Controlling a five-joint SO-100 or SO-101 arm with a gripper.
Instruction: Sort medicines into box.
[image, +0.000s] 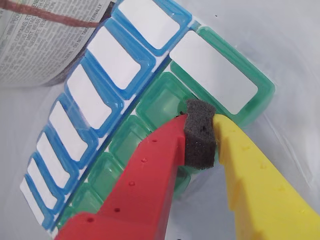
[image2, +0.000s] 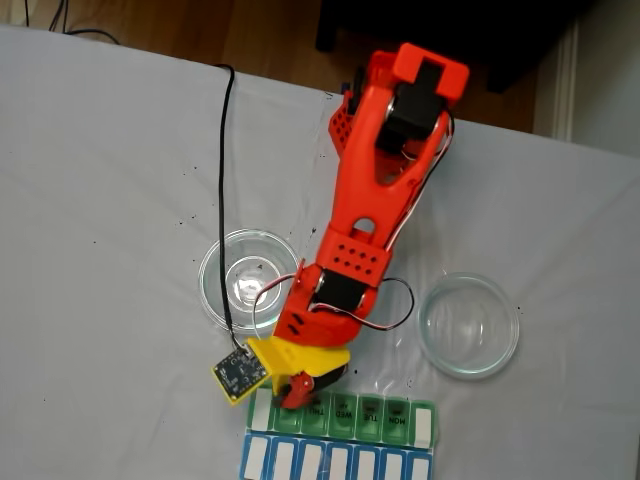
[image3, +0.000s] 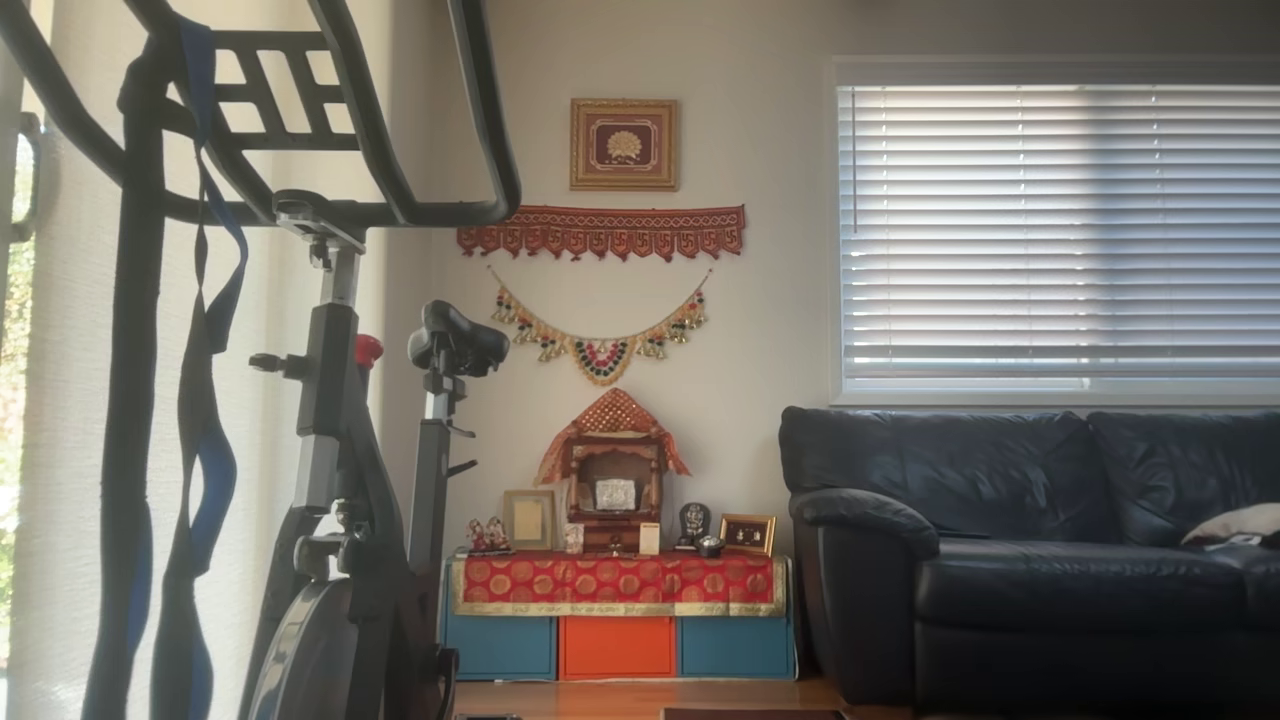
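Wrist view shows my claw (image: 200, 132) from just behind: a red finger on the left and a yellow finger on the right, pressed together on a dark grey foam pad (image: 200, 135) between their tips, with no pill visible in the grip. Right under the tips sits the box (image: 150, 107), its green compartments shut, one end flap (image: 215, 75) under a white label, and a blue-lidded row (image: 85, 110) alongside. I see no medicines; being small and glossy, I judge they would be light, slippery and prone to roll, best pinched across the middle against the foam. Fixed view adds what the wrist cannot: my orange arm (image2: 385, 180) reaching down the white table (image2: 100, 200), two clear glass dishes (image2: 248, 277) that look empty, and day letters on the box's green lids.
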